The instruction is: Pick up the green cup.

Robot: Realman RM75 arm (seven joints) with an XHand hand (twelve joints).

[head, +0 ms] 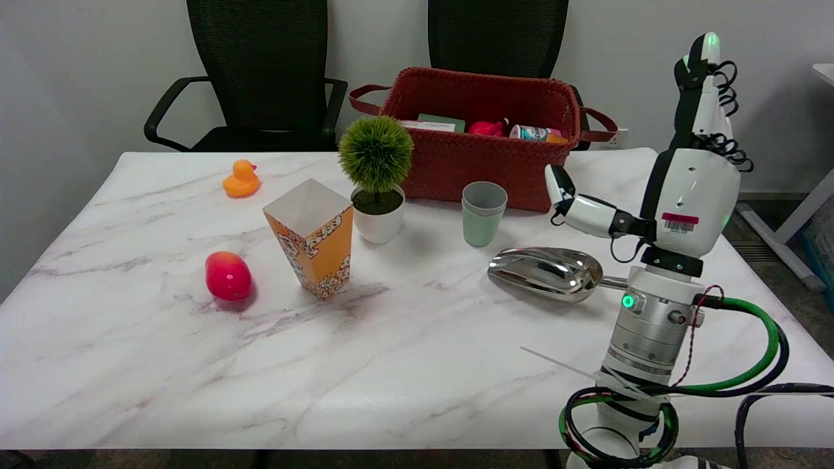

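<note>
The green cup (pixel 483 213) stands upright on the marble table (pixel 404 365), just in front of the red basket. It is pale green with a greyish inside and nothing in it that I can see. My right hand (pixel 690 176) is raised above the table's right side, well to the right of the cup and apart from it. Its fingers point up and its thumb sticks out toward the cup; it holds nothing.
A shiny metal scoop (pixel 547 273) lies between my hand and the cup. A red woven basket (pixel 482 156) with items stands behind the cup. Left of it are a small potted plant (pixel 378 182), a popcorn box (pixel 314 238), a red fruit (pixel 228 275) and an orange duck (pixel 241 180).
</note>
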